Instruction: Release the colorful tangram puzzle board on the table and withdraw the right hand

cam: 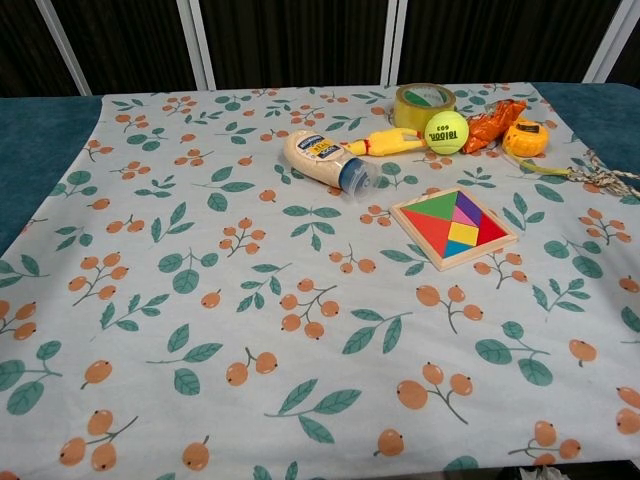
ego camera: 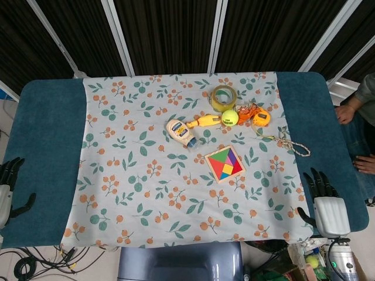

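The colorful tangram puzzle board (ego camera: pixel 224 164) (cam: pixel 453 227) lies flat on the floral cloth, right of centre, with nothing touching it. My right hand (ego camera: pixel 326 206) hovers over the table's near right corner, fingers spread and empty, far from the board. Over the table's left end, my left hand (ego camera: pixel 8 192) sits with fingers apart, holding nothing. Neither hand shows in the chest view.
Behind the board lie a mayonnaise bottle (ego camera: pixel 180 133), a yellow rubber chicken (ego camera: pixel 204 121), a tennis ball (ego camera: pixel 229 117), a tape roll (ego camera: pixel 223 97), an orange snack bag (ego camera: pixel 247 111), a tape measure (ego camera: pixel 261 118) and a rope (ego camera: pixel 289 144). A person's hands (ego camera: pixel 349 110) rest at the right edge.
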